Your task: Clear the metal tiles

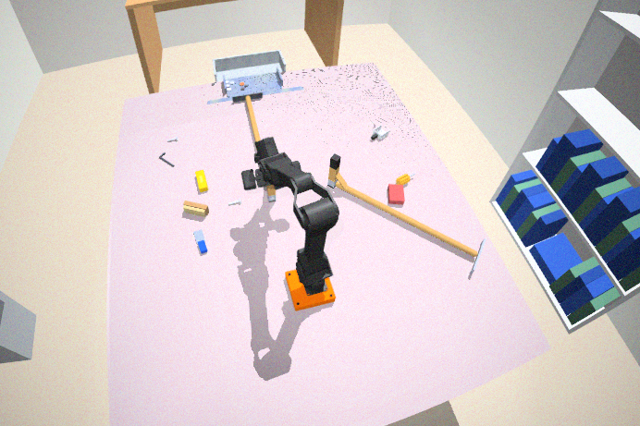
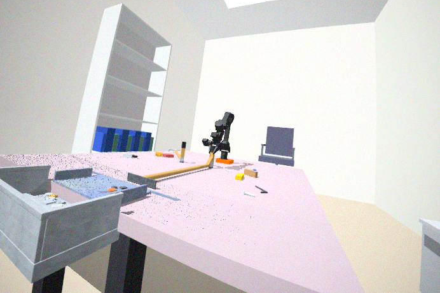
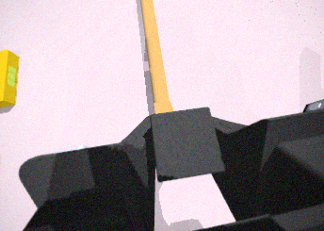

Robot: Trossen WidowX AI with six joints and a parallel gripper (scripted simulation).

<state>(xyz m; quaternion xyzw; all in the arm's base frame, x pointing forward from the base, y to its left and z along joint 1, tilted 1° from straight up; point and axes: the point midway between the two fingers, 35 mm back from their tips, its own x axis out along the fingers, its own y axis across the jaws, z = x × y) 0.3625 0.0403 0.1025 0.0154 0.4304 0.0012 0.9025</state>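
Standing on its orange base plate (image 1: 299, 303) (image 2: 224, 161) toward the near edge of the pink desk (image 1: 176, 340) (image 2: 257, 227) (image 3: 71, 18), a black arm reaches toward the far edge. A second scraper (image 1: 411, 220) lies at a slant toward the right edge, apart from the work. Farther in, the tool (image 1: 262, 170) (image 2: 212, 148) (image 3: 186, 142) is partly closed, its fingers clamped on the upright grip of the long scraper (image 1: 252, 119) (image 2: 179, 171) (image 3: 153, 41). The raised grip probably lets the arm steer the low shaft without dipping to the desk.

The shaft runs toward the far edge, left of its middle, ending in a broad dark blade (image 1: 247, 96) (image 2: 141, 180) at the near end of the steel bench plate (image 1: 261, 85) (image 2: 88, 186). That crosswise position should suit another push outward. An orange tile (image 1: 241, 84) (image 2: 112, 189) and dark tiles (image 1: 245, 86) (image 2: 123, 187) remain on the plate, so clearing seems unfinished. Beyond the far edge, the catch box (image 1: 248, 60) (image 2: 79, 230) sits to receive them, with some pieces already inside.

The fingers hide much of the grip. The blade is outside the wrist view; whether it touches the plate is unclear. The box's front wall cuts off part of its contents, too jumbled to count.
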